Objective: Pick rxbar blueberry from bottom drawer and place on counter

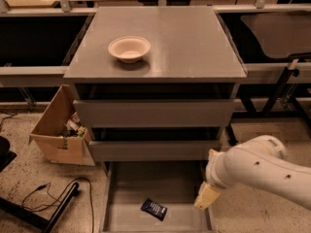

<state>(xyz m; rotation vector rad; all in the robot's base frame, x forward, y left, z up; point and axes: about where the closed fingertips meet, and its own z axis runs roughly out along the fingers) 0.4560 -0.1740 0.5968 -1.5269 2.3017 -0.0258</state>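
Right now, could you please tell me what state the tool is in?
Tool: open; it hangs over the right edge of the bottom drawer, apart from the rxbar blueberry.

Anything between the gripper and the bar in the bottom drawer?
Nothing visible. The gripper hangs at the right edge of the grey bottom drawer; the dark-wrapped rectangular snack bar lies mid-drawer, only bare floor between.
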